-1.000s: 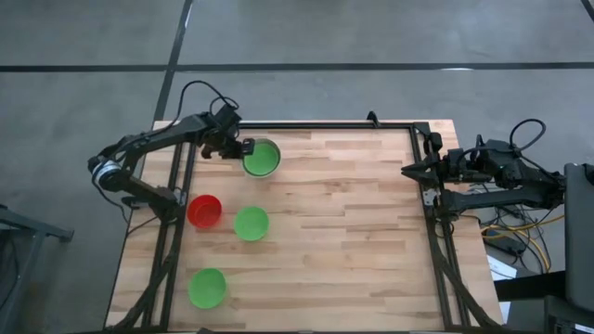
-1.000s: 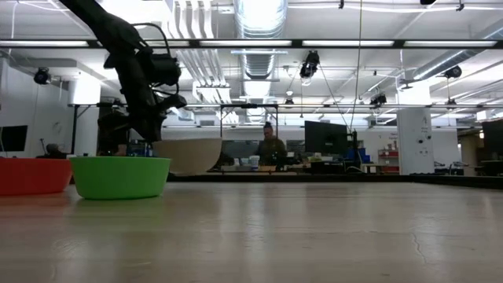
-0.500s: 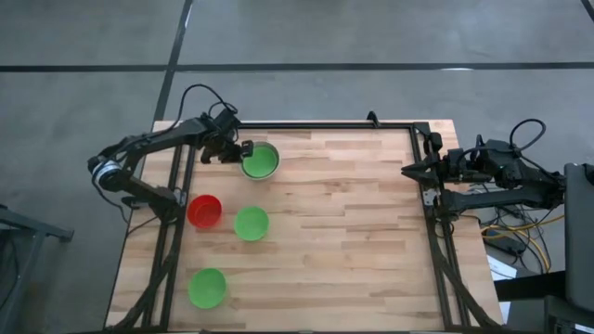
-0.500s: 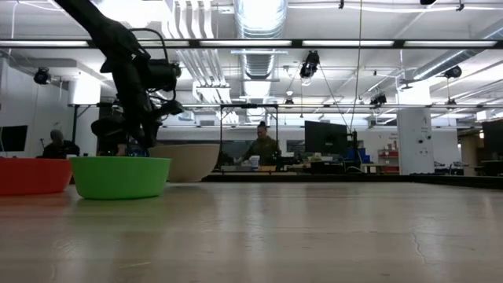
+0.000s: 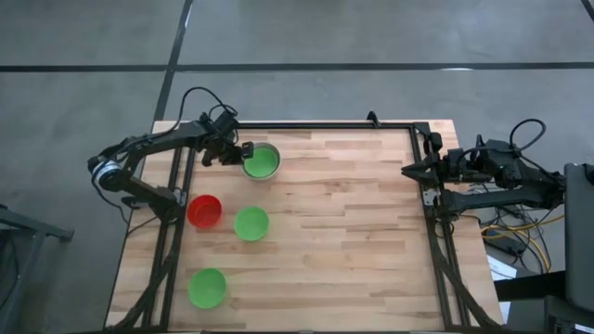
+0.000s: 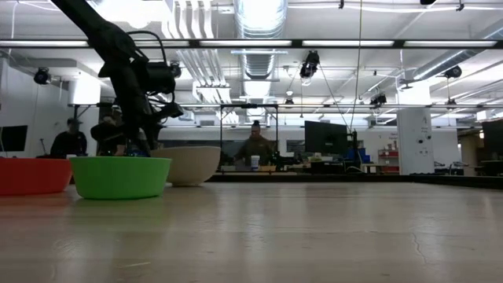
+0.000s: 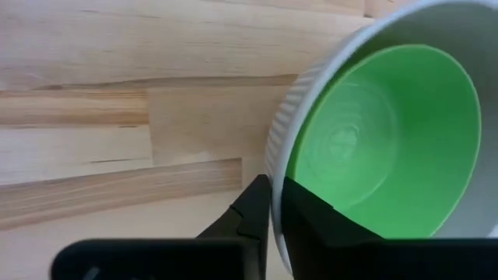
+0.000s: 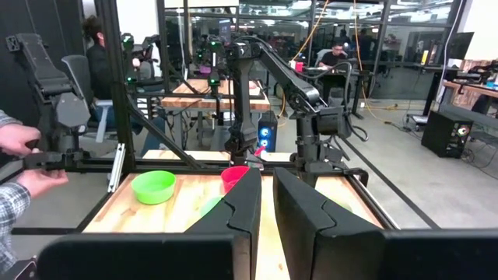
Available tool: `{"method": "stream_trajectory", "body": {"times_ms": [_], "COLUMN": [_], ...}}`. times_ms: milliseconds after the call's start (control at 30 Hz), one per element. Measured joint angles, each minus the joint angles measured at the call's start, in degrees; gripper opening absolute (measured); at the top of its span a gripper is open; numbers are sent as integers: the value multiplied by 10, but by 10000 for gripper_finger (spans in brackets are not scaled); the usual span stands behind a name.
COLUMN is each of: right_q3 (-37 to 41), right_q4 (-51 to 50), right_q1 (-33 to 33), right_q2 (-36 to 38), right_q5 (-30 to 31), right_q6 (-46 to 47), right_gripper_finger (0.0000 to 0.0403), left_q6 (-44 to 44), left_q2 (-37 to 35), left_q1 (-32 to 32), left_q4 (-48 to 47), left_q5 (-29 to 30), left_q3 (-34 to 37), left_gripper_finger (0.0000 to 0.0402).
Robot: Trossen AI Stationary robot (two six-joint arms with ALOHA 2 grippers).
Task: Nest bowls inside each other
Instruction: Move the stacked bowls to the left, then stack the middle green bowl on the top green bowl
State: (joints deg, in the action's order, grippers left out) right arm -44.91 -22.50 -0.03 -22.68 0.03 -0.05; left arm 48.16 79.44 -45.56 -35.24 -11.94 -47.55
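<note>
The ribbed, pale white-grey bowl [image 7: 289,140] holds a smooth glossy green bowl [image 7: 389,140] nested inside. The left gripper [image 7: 274,204] straddles the ribbed rim, one finger on each side. The high view shows the red bowl [image 5: 204,211] nearby, beside two separate green bowls. The right gripper [image 8: 267,204], well apart, looks clenched.

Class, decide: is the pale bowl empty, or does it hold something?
Not empty: a green bowl sits nested inside the pale bowl, its ribbed rim ringing the green.

Table [image 5: 353,232] centre and right lay bare, wide passage. Left side crowded: white bowl [image 5: 261,160] upper left under left gripper [image 5: 243,154]; red bowl [image 5: 204,211], green bowl [image 5: 251,223] apparently near-touching; another green bowl [image 5: 207,288] lower left.
</note>
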Motion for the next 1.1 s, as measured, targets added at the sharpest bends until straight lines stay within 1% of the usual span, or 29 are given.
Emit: {"method": "stream_trajectory", "body": {"times_ms": [233,500,600,900,1100], "right_q3": [0,0,0,0,0], "right_q4": [0,0,0,0,0], "right_q1": [0,0,0,0,0], "right_q2": [0,0,0,0,0], "right_q5": [0,0,0,0,0], "right_q6": [0,0,0,0,0], "right_gripper_finger": [34,34,34,34,34], "left_q6": [-1,-20,-34,-72,-96], "left_q2": [0,-3,-6,-24,-57], "left_q1": [0,-1,-1,-1,-1], "left_q4": [-3,-4,-5,-46,-49], "left_q5": [-1,-2,2,47,62], "left_q3": [0,-7,-18,-68,-82], "left_gripper_finger": [69,126,140,142,142]}}
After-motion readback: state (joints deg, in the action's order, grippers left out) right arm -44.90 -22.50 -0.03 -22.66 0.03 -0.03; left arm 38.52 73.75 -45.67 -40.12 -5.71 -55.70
